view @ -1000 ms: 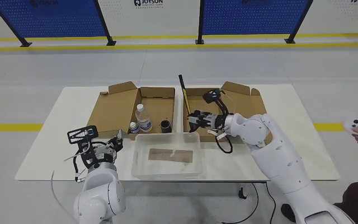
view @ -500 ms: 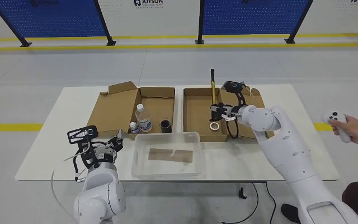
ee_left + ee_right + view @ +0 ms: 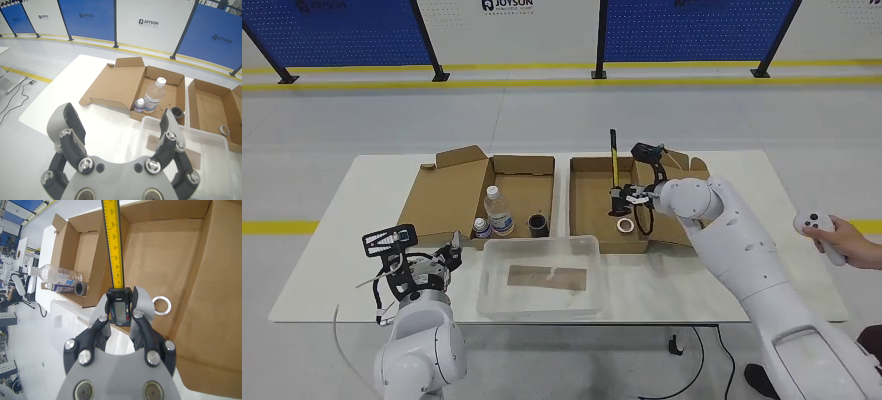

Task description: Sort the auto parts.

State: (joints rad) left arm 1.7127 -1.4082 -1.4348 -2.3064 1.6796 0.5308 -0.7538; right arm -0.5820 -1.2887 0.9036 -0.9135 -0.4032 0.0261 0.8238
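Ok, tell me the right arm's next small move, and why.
Probably lower the caliper a little further into the cardboard box. The right gripper has its jaws shut on it and holds it above the box floor, where a metal ring already lies. Bringing it down onto bare floor beside the ring seems the natural step before release.

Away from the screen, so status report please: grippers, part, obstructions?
Right gripper shut on black digital caliper with yellow scale, above right brown cardboard box. Left gripper open, empty, near clear plastic bin. Silver metal ring on box floor near caliper.
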